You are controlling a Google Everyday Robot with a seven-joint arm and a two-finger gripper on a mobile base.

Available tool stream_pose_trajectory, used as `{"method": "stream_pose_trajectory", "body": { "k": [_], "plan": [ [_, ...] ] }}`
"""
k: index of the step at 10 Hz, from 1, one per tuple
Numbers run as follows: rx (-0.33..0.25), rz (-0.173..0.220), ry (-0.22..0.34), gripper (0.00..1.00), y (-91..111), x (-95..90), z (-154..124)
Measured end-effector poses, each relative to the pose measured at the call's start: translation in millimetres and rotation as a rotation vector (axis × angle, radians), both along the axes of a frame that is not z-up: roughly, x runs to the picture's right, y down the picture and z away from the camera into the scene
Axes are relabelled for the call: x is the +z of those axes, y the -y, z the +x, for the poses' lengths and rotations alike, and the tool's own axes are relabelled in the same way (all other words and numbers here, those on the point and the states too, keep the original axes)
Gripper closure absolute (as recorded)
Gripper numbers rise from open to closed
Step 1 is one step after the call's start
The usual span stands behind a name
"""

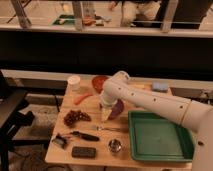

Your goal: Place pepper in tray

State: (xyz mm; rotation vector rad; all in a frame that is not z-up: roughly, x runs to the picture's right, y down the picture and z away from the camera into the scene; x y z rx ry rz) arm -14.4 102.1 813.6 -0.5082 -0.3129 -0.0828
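Orange-red slim curved pepper (82,98); tool (106,116) nearby, apart.

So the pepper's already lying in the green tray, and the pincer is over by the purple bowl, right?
Not quite. The camera view shows the pepper lying on the wooden table, left of the arm, not in the green tray. The pincer is indeed over by the purple bowl.

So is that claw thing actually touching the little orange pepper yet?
Apart. The camera view shows bare tabletop between the pepper and the gripper, which hangs beside the purple bowl.
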Motion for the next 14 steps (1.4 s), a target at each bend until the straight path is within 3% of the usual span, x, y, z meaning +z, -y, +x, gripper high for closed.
{"method": "stream_pose_trajectory", "body": {
  "k": [2, 4, 6, 8, 14],
  "plan": [
    [-0.033, 0.029, 0.019, 0.2, 9.5, -6.6, -4.2],
    [-0.104, 0.068, 0.061, 0.2, 30.1, -12.1, -30.2],
    [-0.166, 0.092, 0.101, 0.2, 38.3, -8.8, -57.8],
    [-0.202, 0.104, 0.133, 0.2, 43.2, -0.6, -66.2],
    [-0.228, 0.104, 0.179, 0.2, 53.7, 22.2, -81.9]
  ]
}}
